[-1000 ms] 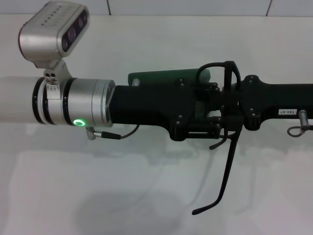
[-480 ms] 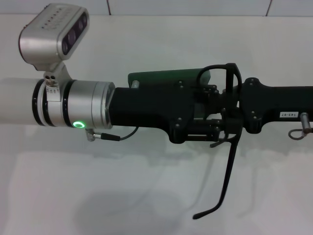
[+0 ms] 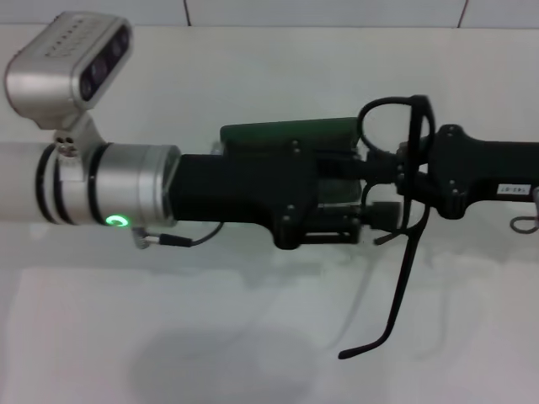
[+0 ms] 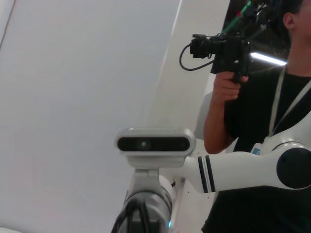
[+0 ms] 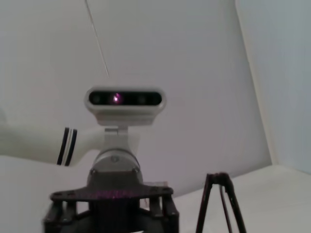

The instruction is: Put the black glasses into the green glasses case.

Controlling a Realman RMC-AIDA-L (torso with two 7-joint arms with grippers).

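The black glasses (image 3: 394, 124) hang in the air in the middle of the head view, one temple arm drooping toward the table. My right gripper (image 3: 414, 172) reaches in from the right and is shut on their frame. My left gripper (image 3: 375, 189) comes from the left, its fingers spread just short of the glasses and holding nothing. The green glasses case (image 3: 278, 135) lies closed on the table behind the left gripper, its front part hidden. In the right wrist view a thin black piece of the glasses (image 5: 208, 204) shows beside the left gripper's body (image 5: 112, 201).
The white table (image 3: 253, 320) stretches out in front of both arms, a tiled wall behind it. In the left wrist view a person (image 4: 252, 97) in black holds a camera off to the side, behind my right arm (image 4: 233, 170).
My left arm has drawn back to the left, away from the glasses. The right gripper has moved to the right, taking the glasses with it, and the gap between the grippers has widened.
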